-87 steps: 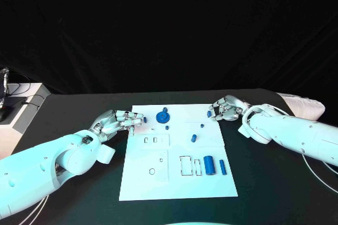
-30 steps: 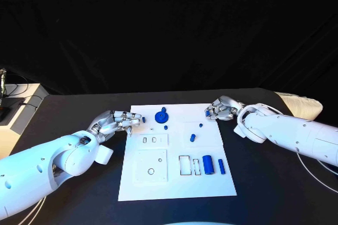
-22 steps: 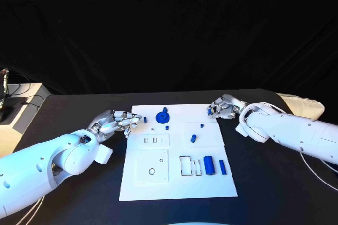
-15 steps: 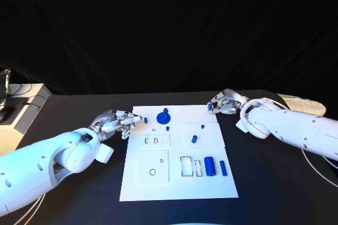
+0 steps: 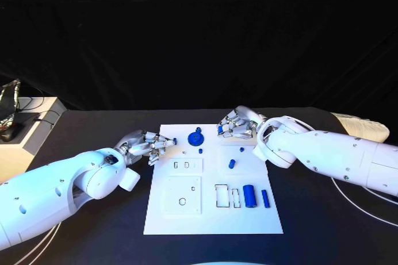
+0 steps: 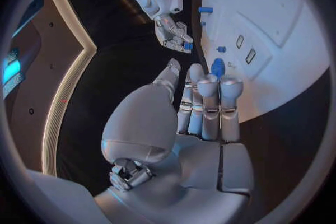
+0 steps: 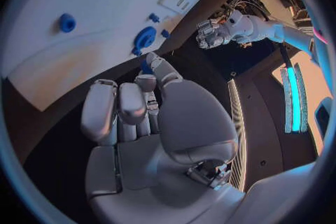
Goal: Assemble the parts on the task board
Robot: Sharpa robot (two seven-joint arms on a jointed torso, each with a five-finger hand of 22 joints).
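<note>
A black table (image 5: 91,127) carries the white task board (image 5: 211,216).

No legible text or markings

In the head view the right hand (image 5: 234,127) hangs over the far right corner of the task board (image 5: 211,216), hiding that corner and whatever lies under the fingers; a blue part (image 5: 225,134) shows between the fingertips, but it is too small to tell its shape or how firmly it is pinched. The left hand (image 5: 149,145) covers the board's left edge, and the small blue part (image 5: 172,142) just beside its fingertips is too small to tell whether it touches them. In the left wrist view the fingers (image 6: 210,106) hide the lower half of the blue disc (image 6: 218,67). The board's recesses are too small to read.
</note>
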